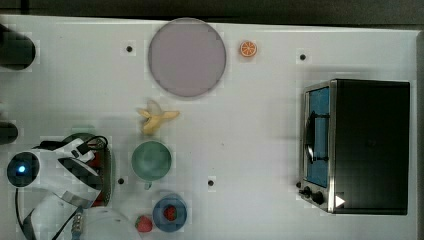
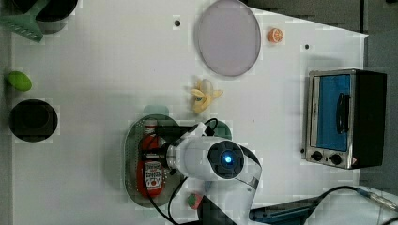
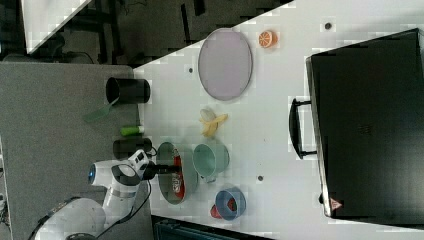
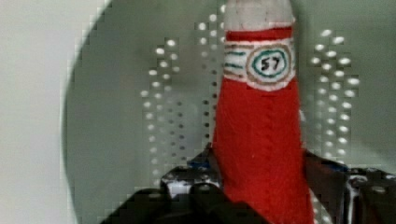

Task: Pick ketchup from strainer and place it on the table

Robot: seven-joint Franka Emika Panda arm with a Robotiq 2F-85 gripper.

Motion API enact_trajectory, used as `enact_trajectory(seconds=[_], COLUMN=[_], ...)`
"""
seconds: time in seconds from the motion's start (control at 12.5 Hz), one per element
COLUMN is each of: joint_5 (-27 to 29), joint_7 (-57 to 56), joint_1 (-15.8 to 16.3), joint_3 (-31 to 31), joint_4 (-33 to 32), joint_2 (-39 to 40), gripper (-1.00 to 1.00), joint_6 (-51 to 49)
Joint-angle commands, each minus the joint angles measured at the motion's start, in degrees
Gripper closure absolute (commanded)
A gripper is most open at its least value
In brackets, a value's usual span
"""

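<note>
In the top view you see the arm at the lower left, its white wrist covering most of the strainer (image 1: 111, 165), of which only a green rim strip shows beside the green cup (image 1: 151, 160). Bits of red from the ketchup (image 1: 96, 161) peek out under the wrist. Farther along the white table (image 1: 250, 125) lie a peeled banana (image 1: 156, 117), a grey plate (image 1: 187, 57), an orange slice (image 1: 248, 48) and a toaster oven (image 1: 356, 146); a strawberry (image 1: 144, 223) sits just beside a blue bowl (image 1: 170, 213) with another red fruit in it.

In the left view you get the clearest look: the ketchup (image 2: 151, 164) lies flat along the strainer (image 2: 132, 154), white cap toward the top view's banana side, label toward the lower end. The gripper (image 2: 154, 148) reaches across the bottle's middle from the left view's right, one dark finger on each side of it. A black cup (image 2: 33, 120) and a lime (image 2: 19, 80) stand well apart at the left view's left.

In the right view the gripper (image 3: 169, 170) pokes into the strainer (image 3: 170, 192) over the red bottle (image 3: 178, 181), with the green cup (image 3: 211, 159) just beside.

In the wrist view the ketchup (image 4: 261, 140) runs lengthwise between the two fingers (image 4: 187, 184), which bracket its red body closely. You cannot tell whether they are already pinching it or merely flanking it. The perforated strainer floor (image 4: 163, 121) lies beneath the bottle.
</note>
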Motion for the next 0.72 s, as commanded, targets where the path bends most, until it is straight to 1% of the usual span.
enact_trajectory(seconds=[0.08,0.24,0.32,0.56,0.72], joint_5=[6.61,14.29,16.33,18.85,22.56], joint_7=[2.10,1.85,1.42,-2.82,-7.68], joint_1=[-2.27,-4.97,-6.04,-8.13,-9.20], joint_3=[4.66,8.82,10.37,12.07,11.94], joint_4=[0.57,1.54,2.31,6.93,11.37], joint_2=[-7.12,-11.63,-13.78,-19.18,-21.10], gripper=[-0.21,-0.21,-0.21,-0.21,-0.21], joint_6=[-5.06,-6.74,-8.62,-16.87,-25.45])
